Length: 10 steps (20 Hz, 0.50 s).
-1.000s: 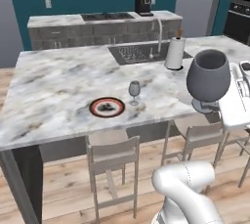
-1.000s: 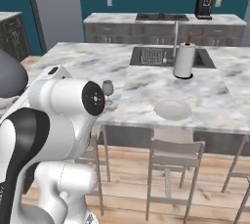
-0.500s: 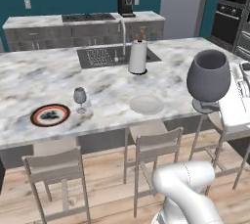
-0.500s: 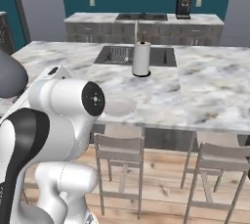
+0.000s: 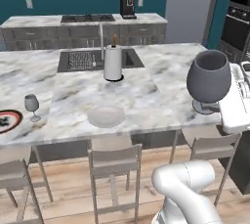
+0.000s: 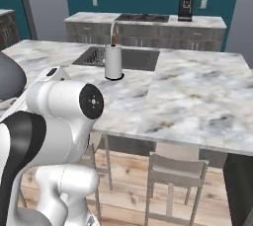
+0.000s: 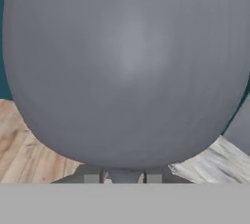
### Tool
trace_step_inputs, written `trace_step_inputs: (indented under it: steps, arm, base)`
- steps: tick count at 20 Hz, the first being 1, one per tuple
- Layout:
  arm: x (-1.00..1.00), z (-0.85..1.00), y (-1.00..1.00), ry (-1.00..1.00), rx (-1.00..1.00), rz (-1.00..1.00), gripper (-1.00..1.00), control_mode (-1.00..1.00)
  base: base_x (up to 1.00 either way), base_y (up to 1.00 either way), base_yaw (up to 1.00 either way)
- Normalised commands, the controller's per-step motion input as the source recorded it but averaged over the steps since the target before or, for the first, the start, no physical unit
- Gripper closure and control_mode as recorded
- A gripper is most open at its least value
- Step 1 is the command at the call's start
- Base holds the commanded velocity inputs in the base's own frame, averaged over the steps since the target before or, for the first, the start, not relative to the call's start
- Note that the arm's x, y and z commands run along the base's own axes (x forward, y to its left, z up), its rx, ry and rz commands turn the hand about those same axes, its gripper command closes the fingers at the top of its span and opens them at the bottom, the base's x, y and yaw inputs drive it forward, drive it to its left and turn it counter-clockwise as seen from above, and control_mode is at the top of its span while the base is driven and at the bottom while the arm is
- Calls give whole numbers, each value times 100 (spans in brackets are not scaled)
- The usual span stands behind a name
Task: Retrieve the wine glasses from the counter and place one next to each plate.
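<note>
A smoky grey wine glass (image 5: 209, 77) hangs upright off the island's near right corner, and my gripper (image 7: 123, 176) is shut on its stem just under the bowl (image 7: 127, 66). Its bowl also pokes in at the left edge of the right base view (image 6: 7, 79). A smaller wine glass (image 5: 31, 105) stands on the marble island next to the red-rimmed plate (image 5: 7, 121) at the far left. An off-white plate (image 5: 106, 116) lies near the island's front edge, left of the held glass. The long counter (image 5: 44, 21) runs along the back wall.
A paper towel roll (image 5: 113, 63) stands by the sink (image 5: 80, 60) in the island (image 6: 197, 92). A coffee machine (image 5: 128, 6) sits on the back counter. Stools (image 5: 114, 162) line the island's near side. Ovens (image 5: 239, 12) stand at the right.
The whole picture has slid left, so the base has driven right along the island. The wine glass stays in my gripper, unchanged.
</note>
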Motion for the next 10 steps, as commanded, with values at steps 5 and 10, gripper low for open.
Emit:
trace_step_inputs:
  steps: [5,10]
  arm:
    - [0,0,0,0,0,0,100,100]
    - [0,0,0,0,0,0,100,100]
  base:
    - [100,-78,44]
    - [94,-1,0]
